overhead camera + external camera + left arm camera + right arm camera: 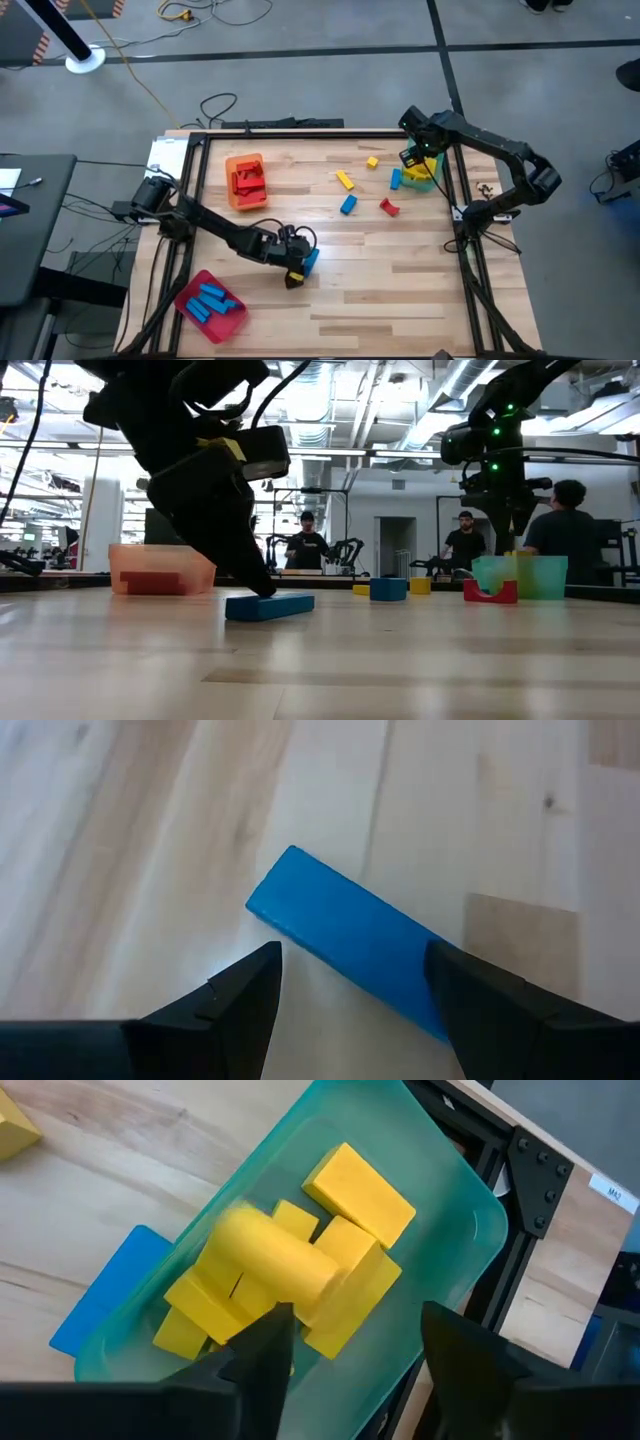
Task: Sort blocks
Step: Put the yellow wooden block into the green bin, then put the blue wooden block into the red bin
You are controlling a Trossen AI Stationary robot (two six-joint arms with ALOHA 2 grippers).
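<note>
A blue block (340,925) lies flat on the wooden table near its middle front (311,261). My left gripper (350,1010) is open and slants down over it, one finger on each side of the block's near end. At the far right my right gripper (350,1350) hangs open above the green tray (470,1210). The tray holds several yellow blocks. One of them, a round yellow block (270,1260), shows blurred just past the fingers, on top of the others. My left gripper comes at the blue block from above at a slant. One finger (490,1010) stands in front of the block's end (420,980) and hides it. I cannot tell whether it touches. The block lies flat on the table (270,606).
An orange tray (246,182) with red blocks stands at the far left. A red tray (210,305) with blue blocks sits at the near left. Loose yellow (344,180), blue (348,204) and red (389,207) blocks lie mid-table. Another blue block (100,1300) lies beside the green tray. People stand in the room beyond.
</note>
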